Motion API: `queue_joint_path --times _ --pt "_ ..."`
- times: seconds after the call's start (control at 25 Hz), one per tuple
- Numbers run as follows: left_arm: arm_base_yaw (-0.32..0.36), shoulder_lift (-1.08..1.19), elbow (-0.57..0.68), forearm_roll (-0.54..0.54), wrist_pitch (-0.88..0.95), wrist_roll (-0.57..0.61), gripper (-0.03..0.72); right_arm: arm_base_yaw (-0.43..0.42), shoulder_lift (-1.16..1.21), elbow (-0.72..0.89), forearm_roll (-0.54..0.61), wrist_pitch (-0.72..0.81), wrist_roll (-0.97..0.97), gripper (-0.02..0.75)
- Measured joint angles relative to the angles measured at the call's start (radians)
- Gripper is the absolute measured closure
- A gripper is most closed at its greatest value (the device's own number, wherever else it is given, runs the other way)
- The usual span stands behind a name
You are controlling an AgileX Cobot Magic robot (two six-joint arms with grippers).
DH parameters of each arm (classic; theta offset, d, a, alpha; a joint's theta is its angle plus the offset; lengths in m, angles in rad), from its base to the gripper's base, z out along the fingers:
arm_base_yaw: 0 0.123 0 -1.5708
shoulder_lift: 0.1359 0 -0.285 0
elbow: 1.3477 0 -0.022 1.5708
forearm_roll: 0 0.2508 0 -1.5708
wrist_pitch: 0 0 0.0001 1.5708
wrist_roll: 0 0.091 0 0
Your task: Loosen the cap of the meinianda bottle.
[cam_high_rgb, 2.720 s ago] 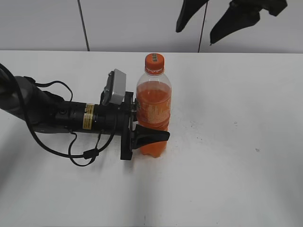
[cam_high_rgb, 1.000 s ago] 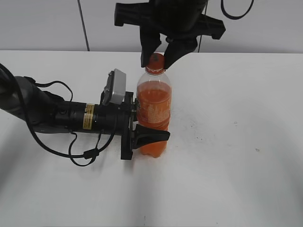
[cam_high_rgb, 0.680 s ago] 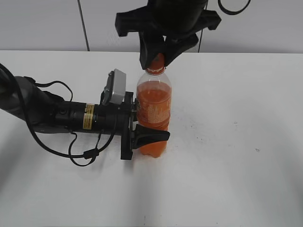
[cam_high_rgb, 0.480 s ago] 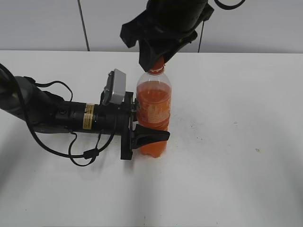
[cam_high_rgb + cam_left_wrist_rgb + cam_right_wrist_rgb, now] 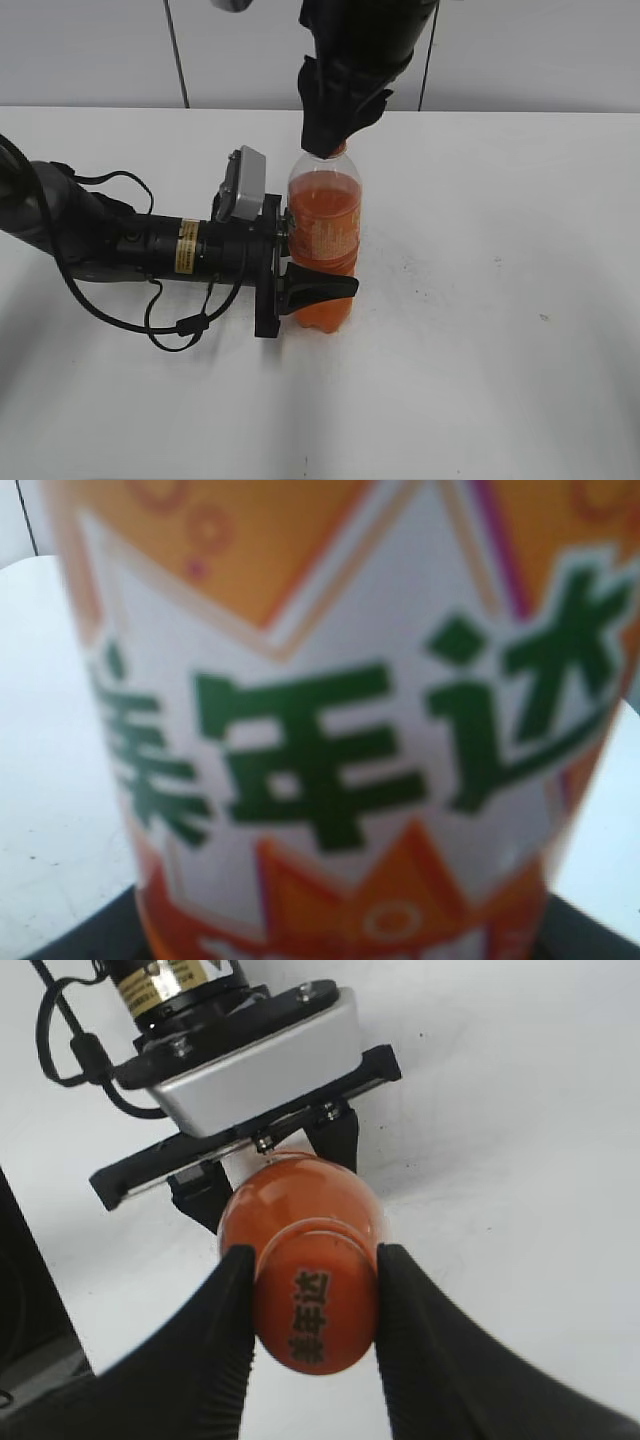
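The meinianda bottle (image 5: 324,232) stands upright on the white table, full of orange drink. Its label fills the left wrist view (image 5: 330,740). My left gripper (image 5: 300,285) lies sideways from the left and is shut on the bottle's lower body. My right gripper (image 5: 330,135) comes down from above and covers the neck. In the right wrist view its two black fingers (image 5: 312,1305) are shut on the orange cap (image 5: 315,1305), one on each side. The cap's top shows dark printed characters. The bottle's shoulder (image 5: 300,1195) shows below the cap.
The white table (image 5: 480,300) spreads to the right and front of the bottle. A white wall with dark seams (image 5: 175,50) stands behind it. The left arm's body and cables (image 5: 130,250) lie across the table's left side.
My right gripper came down from the top of the view onto the cap, closed on it, and turned while holding it. The left gripper and bottle stayed put.
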State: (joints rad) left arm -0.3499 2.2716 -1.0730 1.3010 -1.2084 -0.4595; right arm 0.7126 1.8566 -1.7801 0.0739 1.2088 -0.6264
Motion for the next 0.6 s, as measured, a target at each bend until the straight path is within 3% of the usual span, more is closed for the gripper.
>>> queue_joint_path --times 0.32,0.6 --pt "0.000 0.000 0.000 0.000 0.000 0.000 0.305 0.000 0.000 0.000 0.001 0.001 -0.336 0.465" --pt "0.000 0.000 0.000 0.000 0.000 0.000 0.305 0.000 0.000 0.000 0.001 0.003 -0.387 0.465"
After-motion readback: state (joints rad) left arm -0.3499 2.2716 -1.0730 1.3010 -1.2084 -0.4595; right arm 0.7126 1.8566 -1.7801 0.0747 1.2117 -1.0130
